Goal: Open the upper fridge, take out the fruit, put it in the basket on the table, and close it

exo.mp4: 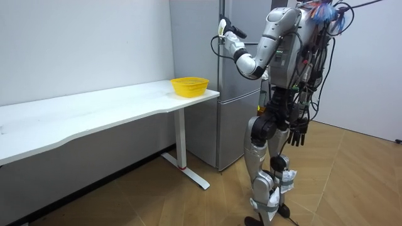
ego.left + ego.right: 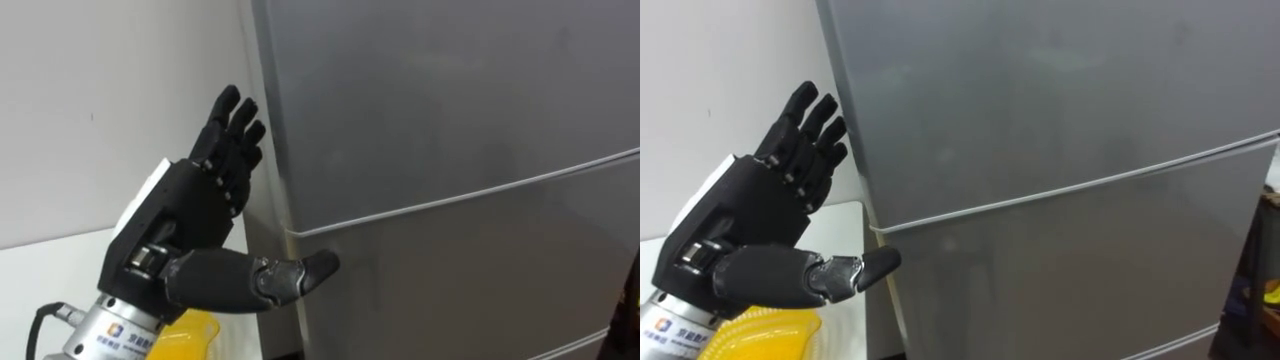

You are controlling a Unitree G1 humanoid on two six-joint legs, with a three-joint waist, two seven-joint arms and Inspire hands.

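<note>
Item: fridge (image 2: 450,110), grey, three doors, standing at the right end of a white table (image 1: 94,116) against a pale wall (image 2: 100,100).
- Upper door (image 2: 1040,90): shut, front plain. Nothing from inside is on show.
- Middle door (image 2: 470,280): shut. A thin bright seam runs between the upper two doors, rising toward the right.

Item: left hand (image 2: 200,215), black, raised at the fridge's left edge.
- State: open, fingers straight and pointing up, close together beside the upper door's left side; holding nothing.
- Thumb stretched out to the right, its tip at the fridge's left front corner just under the seam. Whether it touches the metal cannot be told.

Item: right hand (image 1: 298,133), hanging low beside the robot's thigh in the room view, well apart from the fridge. State: open.

Item: basket (image 1: 190,86), yellow, on the table's right end, near the fridge and below the raised hand.

Position: robot upright on a wooden floor (image 1: 352,182), facing the fridge front, left arm bent up toward it.
</note>
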